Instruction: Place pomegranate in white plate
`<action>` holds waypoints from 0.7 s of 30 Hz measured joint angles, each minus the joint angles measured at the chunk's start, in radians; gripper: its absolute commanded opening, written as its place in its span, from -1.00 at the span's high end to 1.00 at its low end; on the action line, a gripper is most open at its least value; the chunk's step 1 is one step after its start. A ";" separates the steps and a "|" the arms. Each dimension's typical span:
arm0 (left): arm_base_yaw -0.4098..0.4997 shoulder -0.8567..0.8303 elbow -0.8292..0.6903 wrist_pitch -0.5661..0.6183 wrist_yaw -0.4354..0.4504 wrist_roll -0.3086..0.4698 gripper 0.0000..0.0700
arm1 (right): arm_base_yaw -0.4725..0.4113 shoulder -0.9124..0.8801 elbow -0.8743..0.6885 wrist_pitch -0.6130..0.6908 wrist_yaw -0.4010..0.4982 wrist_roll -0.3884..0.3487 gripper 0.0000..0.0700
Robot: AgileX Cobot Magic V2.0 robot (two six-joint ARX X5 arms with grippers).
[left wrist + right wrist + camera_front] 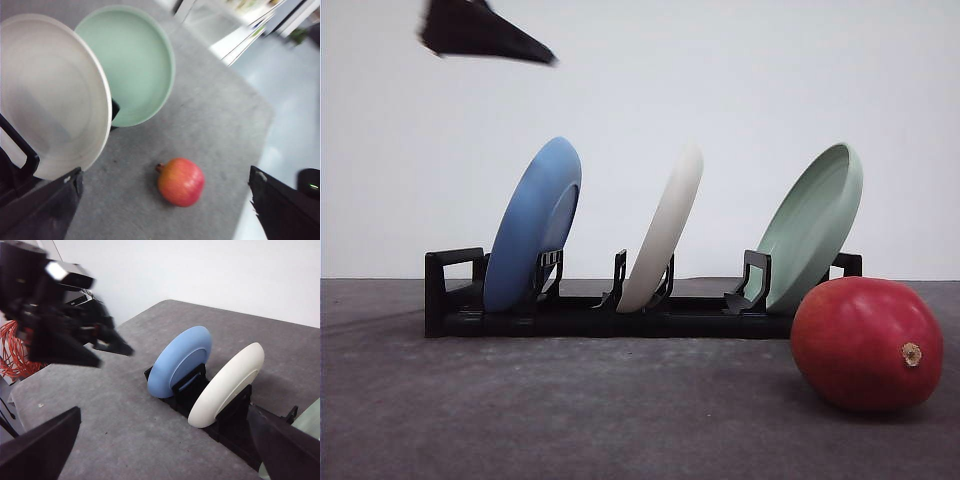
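Red and glossy, the pomegranate [867, 343] lies on its side on the grey bench [570, 410], its tan stem nub turned toward the front camera. It sits just in front of the right end of a black dish rack [610, 315], close before the pale green plate [810, 228] that stands tilted in the rack's rightmost slot. In the left wrist view the fruit [181, 181] rests alone on the bench surface, apart from both plates above it.

The white plate [663, 228] stands on edge in the middle slot of the rack, leaning to the right, with the blue plate [532, 224] in the leftmost slot leaning the same way. In the right wrist view the white plate [227, 385] and the blue plate [180, 361] stand side by side in their slots, not touching.

The left claw [165, 210] hangs above the bench with its two dark fingers [37, 212] spread wide, the pomegranate showing between them and nothing gripped. In the front view a dark pointed part of the left arm [480, 32] shows high above the blue plate. The right claw [165, 452] is likewise spread apart and empty, its fingers [37, 447] framing the rack.
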 measured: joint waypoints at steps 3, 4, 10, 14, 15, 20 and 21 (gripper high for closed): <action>-0.079 0.102 0.106 -0.036 -0.109 -0.008 -0.83 | 0.006 0.000 0.000 0.000 0.000 0.009 -1.00; -0.104 0.143 0.153 -0.057 -0.149 -0.008 -0.83 | 0.006 0.000 0.000 0.000 0.000 0.011 -1.00; -0.190 0.372 0.399 -0.183 -0.376 0.030 -0.82 | 0.007 0.000 0.000 -0.001 0.000 0.018 -1.00; -0.214 0.508 0.529 -0.239 -0.492 0.066 -0.82 | 0.007 0.000 0.000 -0.002 0.000 0.020 -1.00; -0.216 0.533 0.552 -0.246 -0.513 0.071 -0.82 | 0.007 0.000 0.000 -0.002 0.000 0.023 -1.00; -0.218 0.621 0.613 -0.259 -0.531 0.084 -0.79 | 0.007 0.000 0.000 -0.004 0.000 0.035 -1.00; -0.218 0.629 0.614 -0.260 -0.531 0.083 -0.77 | 0.007 0.000 0.000 -0.004 0.000 0.036 -1.00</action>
